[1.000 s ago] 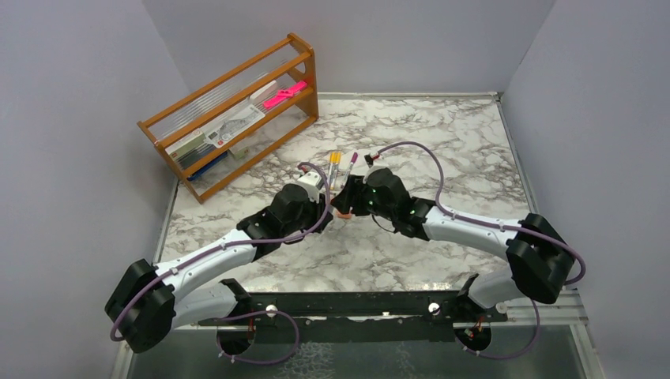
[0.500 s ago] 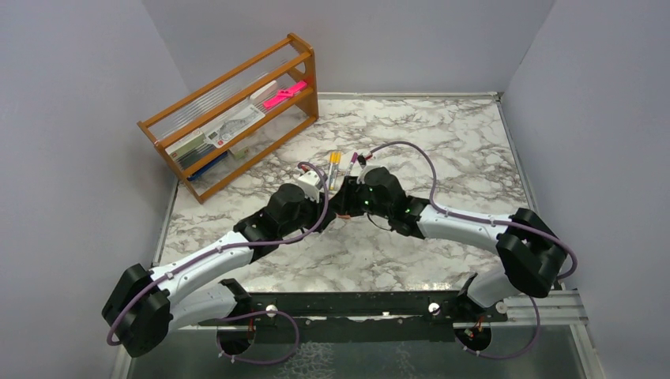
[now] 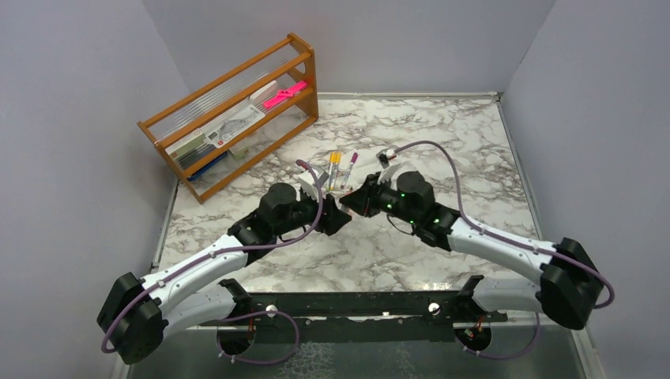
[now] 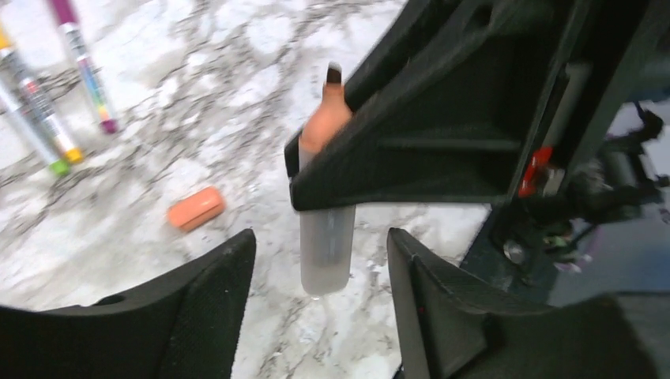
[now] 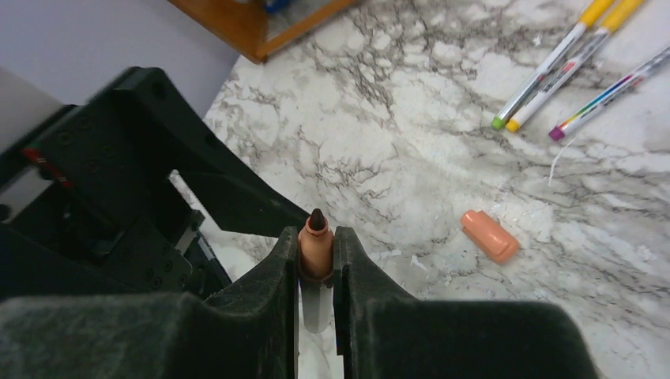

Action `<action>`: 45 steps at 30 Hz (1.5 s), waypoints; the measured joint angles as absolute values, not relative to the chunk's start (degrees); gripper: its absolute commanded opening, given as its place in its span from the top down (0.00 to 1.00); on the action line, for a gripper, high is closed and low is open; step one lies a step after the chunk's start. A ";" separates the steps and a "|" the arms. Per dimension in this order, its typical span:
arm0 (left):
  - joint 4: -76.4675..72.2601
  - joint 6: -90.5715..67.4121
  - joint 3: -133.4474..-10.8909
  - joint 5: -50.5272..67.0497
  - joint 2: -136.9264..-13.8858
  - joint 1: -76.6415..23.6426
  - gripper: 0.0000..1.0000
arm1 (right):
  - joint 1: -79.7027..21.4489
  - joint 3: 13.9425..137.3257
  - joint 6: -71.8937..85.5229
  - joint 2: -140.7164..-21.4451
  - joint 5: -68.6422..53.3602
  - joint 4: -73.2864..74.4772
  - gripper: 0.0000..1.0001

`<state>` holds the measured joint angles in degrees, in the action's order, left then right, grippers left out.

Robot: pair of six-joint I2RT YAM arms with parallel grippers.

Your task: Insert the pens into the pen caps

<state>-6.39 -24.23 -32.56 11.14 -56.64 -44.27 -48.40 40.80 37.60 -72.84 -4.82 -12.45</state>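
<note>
Top view: L gripper [image 3: 338, 219] and R gripper [image 3: 357, 202] meet nose to nose mid-table; what's between them is hidden from here. Three pens [image 3: 341, 164], look capped, lie side by side just far of them. Marble table [image 3: 474, 158] is flat, hard, prob slick, so round parts will roll or skid. Wooden rack [image 3: 237, 110] sits far left, well apart. Grey walls [image 3: 395, 47] on 3 sides, arms have room. L wrist view: L jaws stand apart w/ nothing in them, one each side of the clear lower barrel of the held pen [image 4: 325, 253], no contact that I can see. Orange cap [image 4: 195, 208] lies on its side on the marble, near the held pen on the side toward the three pens, touching neither. R wrist view: R fingers are pinched tight on the held pen at its clear barrel, just under the orange neck. Handling, my read: pen is light, stiff plastic, smooth, so it can slip or pivot in a 2-pt pinch; grab mid-barrel, keep off the nib. Cap is tiny, light, hollow, will scoot; take it across the middle, open end left free.
</note>
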 measured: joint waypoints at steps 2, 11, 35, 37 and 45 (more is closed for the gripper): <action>-8.93 -25.02 -32.58 15.00 -56.66 -44.27 0.36 | -47.40 39.38 35.90 -68.10 -6.59 -12.56 0.99; -19.57 -28.10 -32.95 30.41 -59.22 -44.27 0.64 | -46.44 38.02 30.46 -55.72 -17.32 -14.79 0.99; -20.62 -36.95 -24.14 13.37 -62.41 -30.37 1.00 | -46.06 38.26 31.66 -73.47 1.17 -7.86 0.97; -19.38 -38.17 -22.61 12.08 -62.22 -28.56 1.00 | -46.06 38.44 32.51 -78.59 1.28 -6.46 0.99; -18.37 -39.79 -21.71 11.20 -59.11 -27.44 1.00 | -46.06 40.10 34.35 -89.78 0.32 -5.13 0.99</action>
